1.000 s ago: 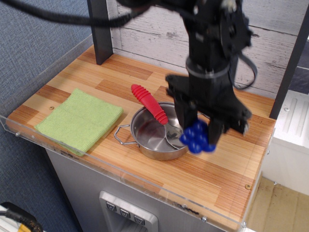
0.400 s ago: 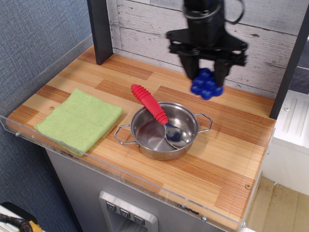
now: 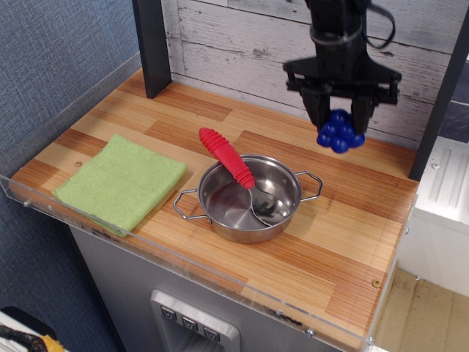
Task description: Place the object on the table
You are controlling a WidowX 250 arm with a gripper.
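Note:
The object, a cluster of glossy dark-blue balls, hangs in the air at the back right, above the far part of the table. My black gripper points down and is shut on the object, one finger on each side of the cluster. The grapes sit behind and to the right of the pot, well above the striped wood planks.
A steel pot with two handles stands mid-table, a red-handled spoon resting in it. A green cloth lies at the front left. A dark post rises at the back left; a clear acrylic rim lines the front edge.
The gripper moved from beside the pot's right rim with the grapes to the back of the table, then shifted a little to the right.

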